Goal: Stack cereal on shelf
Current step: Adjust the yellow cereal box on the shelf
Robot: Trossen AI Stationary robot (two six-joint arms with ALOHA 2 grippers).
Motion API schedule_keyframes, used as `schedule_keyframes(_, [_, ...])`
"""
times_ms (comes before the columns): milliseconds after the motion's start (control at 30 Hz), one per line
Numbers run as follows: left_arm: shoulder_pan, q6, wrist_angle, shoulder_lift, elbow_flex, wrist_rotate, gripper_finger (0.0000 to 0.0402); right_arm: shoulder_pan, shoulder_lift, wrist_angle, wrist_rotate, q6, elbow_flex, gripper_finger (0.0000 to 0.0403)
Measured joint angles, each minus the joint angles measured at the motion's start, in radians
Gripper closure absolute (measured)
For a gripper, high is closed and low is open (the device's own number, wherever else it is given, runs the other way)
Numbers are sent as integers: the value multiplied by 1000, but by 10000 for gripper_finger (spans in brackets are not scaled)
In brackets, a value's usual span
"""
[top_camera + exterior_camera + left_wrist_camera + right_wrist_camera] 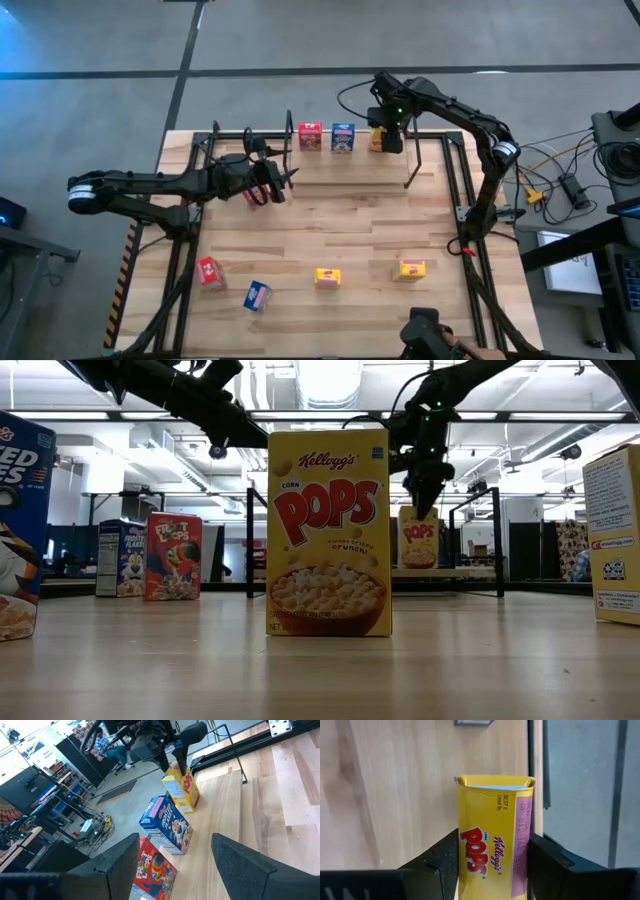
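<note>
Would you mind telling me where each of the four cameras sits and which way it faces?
High view: overhead, straight down on the table; both arms show.
Low view: at tabletop height, looking level at a near Corn Pops box; arms enter from above.
Left wrist view: behind the open left gripper, facing the shelf row.
Right wrist view: behind the right gripper, its fingers flanking a yellow box.
Shared: that yellow box appears in both wrist views.

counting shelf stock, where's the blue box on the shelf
In the high view the blue box stands on the shelf, between the red box and the yellow box.
</note>
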Motion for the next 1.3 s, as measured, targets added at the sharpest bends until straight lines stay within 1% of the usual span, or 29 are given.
schedule_keyframes(200, [0,0,0,0,0,0,171,0,0,15,0,-34,0,236])
schedule_keyframes(500, [0,0,0,0,0,0,171,0,0,35,0,-14,0,223])
schedule_keyframes(833, [0,0,0,0,0,0,171,0,0,28,3,-2,0,222])
schedule_keyframes(1033, [0,0,0,0,0,0,171,0,0,7,7,-36,0,227])
schedule_keyframes(1167, [0,0,0,0,0,0,171,0,0,26,8,10,0,230])
schedule_keyframes(1300, [0,0,0,0,0,0,171,0,0,32,9,26,0,215])
